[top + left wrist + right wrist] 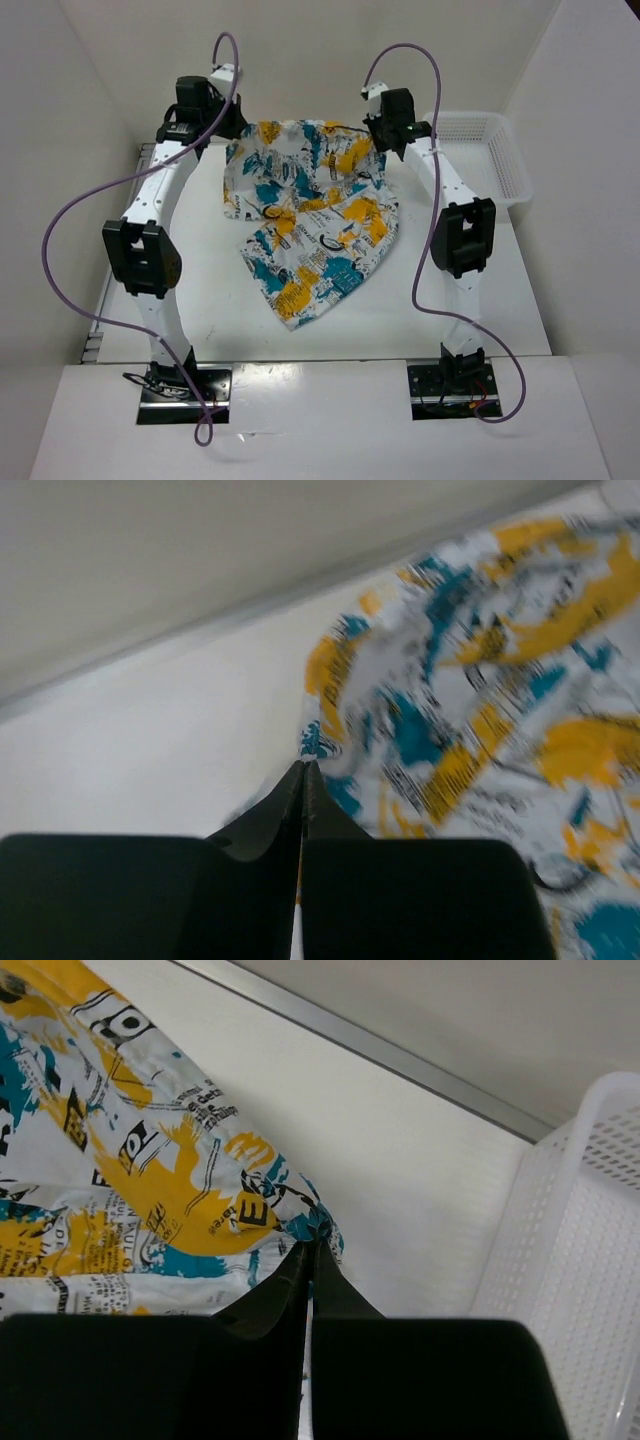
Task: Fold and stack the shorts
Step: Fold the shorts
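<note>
Since my left gripper (303,768) and right gripper (313,1250) each pinch tight on just a thin corner of the shorts (310,215), either corner could slip free under tension.

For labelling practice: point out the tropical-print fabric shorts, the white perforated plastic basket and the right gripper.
shorts (310,215), top view, cloth's middle
basket (478,150), top view, bare floor
right gripper (312,1250), right wrist view, between closed fingertips
</note>
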### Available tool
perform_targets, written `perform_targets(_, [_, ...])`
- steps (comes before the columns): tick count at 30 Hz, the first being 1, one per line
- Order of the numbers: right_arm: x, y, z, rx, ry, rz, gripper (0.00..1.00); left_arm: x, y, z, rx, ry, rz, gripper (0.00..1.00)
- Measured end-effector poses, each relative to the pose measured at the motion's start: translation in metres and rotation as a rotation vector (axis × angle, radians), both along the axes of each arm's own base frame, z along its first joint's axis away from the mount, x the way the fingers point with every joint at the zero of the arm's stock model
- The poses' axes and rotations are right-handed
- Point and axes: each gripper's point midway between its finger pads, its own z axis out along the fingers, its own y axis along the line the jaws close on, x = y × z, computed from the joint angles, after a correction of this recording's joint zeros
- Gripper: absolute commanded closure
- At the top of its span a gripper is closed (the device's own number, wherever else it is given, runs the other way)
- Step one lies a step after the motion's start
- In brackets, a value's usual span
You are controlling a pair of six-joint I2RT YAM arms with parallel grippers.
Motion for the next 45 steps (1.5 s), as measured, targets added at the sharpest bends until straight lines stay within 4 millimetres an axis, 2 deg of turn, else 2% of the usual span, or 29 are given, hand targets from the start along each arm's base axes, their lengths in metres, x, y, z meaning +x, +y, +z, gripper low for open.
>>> perform_targets(3, [-0.001,-0.011,0.0,-0.041,0.0,0.015,1.0,-0.047,-0.03,-0.014,0.008,0.089,-0.068,1.0])
perform_targets(5, [-0.009,-0.025,-0.002,-0.079,0.014,0.03,1.0,-0.092,-0.054,-0.025,0.016,0.154,-0.131,1.0])
perform_targets(6, [-0.016,-0.032,-0.002,-0.105,0.021,0.048,1.0,-0.124,-0.068,-0.031,0.027,0.19,-0.173,1.0])
perform_targets(9, [-0.044,-0.052,-0.001,-0.18,0.049,0.088,1.0,-0.202,-0.1,-0.046,0.054,0.26,-0.296,1.0])
perform_targets(11, [-0.064,-0.06,-0.003,-0.224,0.066,0.119,1.0,-0.243,-0.116,-0.058,0.071,0.311,-0.376,1.0])
perform_targets(13, [-0.086,-0.066,-0.007,-0.272,0.085,0.156,1.0,-0.273,-0.125,-0.074,0.089,0.375,-0.435,1.0])
perform_targets(15, [-0.107,-0.072,-0.012,-0.318,0.104,0.192,1.0,-0.295,-0.127,-0.095,0.113,0.45,-0.468,1.0])
perform_targets(19, [-0.146,-0.084,-0.032,-0.392,0.156,0.25,1.0,-0.335,-0.124,-0.129,0.174,0.602,-0.513,1.0])
perform_targets(25, [-0.199,-0.1,-0.068,-0.484,0.252,0.322,1.0,-0.386,-0.132,-0.144,0.229,0.726,-0.625,1.0])
perform_targets(29, [-0.227,-0.104,-0.073,-0.518,0.279,0.372,1.0,-0.414,-0.13,-0.151,0.255,0.806,-0.679,1.0])
perform_targets(30, [-0.234,-0.104,-0.072,-0.525,0.282,0.39,1.0,-0.42,-0.13,-0.151,0.257,0.825,-0.692,0.97])
perform_targets(32, [-0.246,-0.103,-0.067,-0.539,0.269,0.424,1.0,-0.433,-0.128,-0.154,0.265,0.867,-0.71,0.62])
perform_targets(33, [-0.253,-0.102,-0.065,-0.553,0.259,0.442,0.85,-0.443,-0.123,-0.158,0.282,0.904,-0.722,0.51])
perform_targets(34, [-0.262,-0.102,-0.067,-0.566,0.256,0.459,0.68,-0.454,-0.118,-0.162,0.299,0.945,-0.733,0.46])
perform_targets(35, [-0.273,-0.1,-0.069,-0.579,0.26,0.484,0.57,-0.467,-0.111,-0.167,0.318,1.005,-0.738,0.34])
perform_targets(36, [-0.287,-0.095,-0.075,-0.598,0.271,0.534,0.39,-0.479,-0.103,-0.171,0.336,1.061,-0.739,0.31])
perform_targets(38, [-0.313,-0.088,-0.086,-0.607,0.311,0.618,0.23,-0.498,-0.09,-0.176,0.369,1.149,-0.735,0.28])
perform_targets(39, [-0.325,-0.085,-0.089,-0.603,0.335,0.655,0.12,-0.503,-0.084,-0.178,0.381,1.178,-0.728,0.28])
perform_targets(42, [-0.342,-0.082,-0.082,-0.574,0.38,0.705,0.07,-0.501,-0.081,-0.178,0.371,1.186,-0.709,0.28])
perform_targets(43, [-0.343,-0.078,-0.071,-0.556,0.375,0.711,0.07,-0.493,-0.082,-0.178,0.347,1.17,-0.691,0.28])
perform_targets(45, [-0.332,-0.066,-0.036,-0.508,0.299,0.706,0.07,-0.465,-0.084,-0.176,0.259,1.119,-0.626,0.28])
